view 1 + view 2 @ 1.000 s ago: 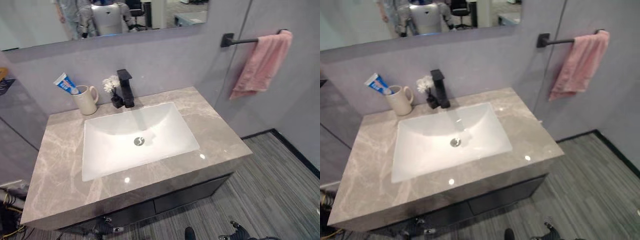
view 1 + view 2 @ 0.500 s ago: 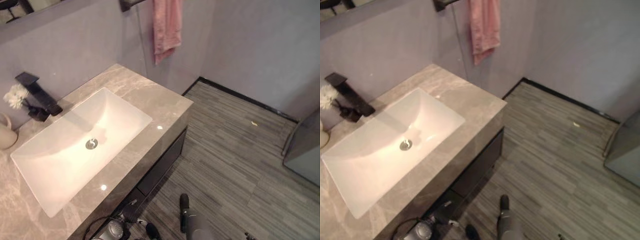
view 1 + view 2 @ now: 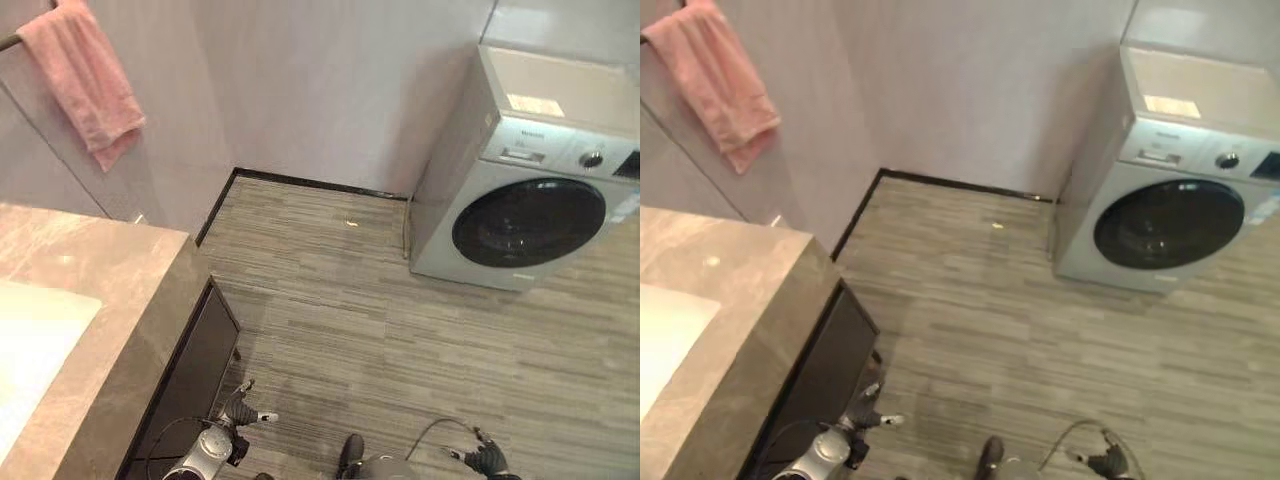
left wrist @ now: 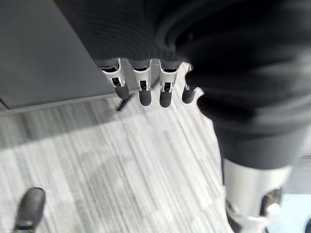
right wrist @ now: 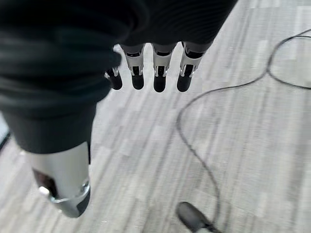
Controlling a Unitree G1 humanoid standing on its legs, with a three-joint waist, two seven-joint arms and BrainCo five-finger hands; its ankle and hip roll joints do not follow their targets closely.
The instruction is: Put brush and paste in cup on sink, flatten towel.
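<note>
A pink towel [image 3: 85,85] hangs bunched and uneven from a rail on the wall at the upper left. The grey marble counter [image 3: 110,285] with the edge of the white basin [image 3: 30,340] fills the lower left. My left hand [image 3: 240,410] hangs low beside the counter's dark cabinet. In its wrist view the fingers [image 4: 141,90] are straight over the floor and hold nothing. My right hand [image 3: 485,458] hangs low at the bottom right, its fingers [image 5: 158,77] also straight and empty above the floor.
A white washing machine [image 3: 530,190] with a dark round door stands against the wall at the right. Striped grey floor [image 3: 350,320] lies between it and the dark cabinet [image 3: 190,370]. A small pale scrap [image 3: 351,223] lies near the skirting.
The camera has swung to the right: the cup, tap and most of the basin have left the picture, the towel is now at the upper left, and the washing machine has come in.
</note>
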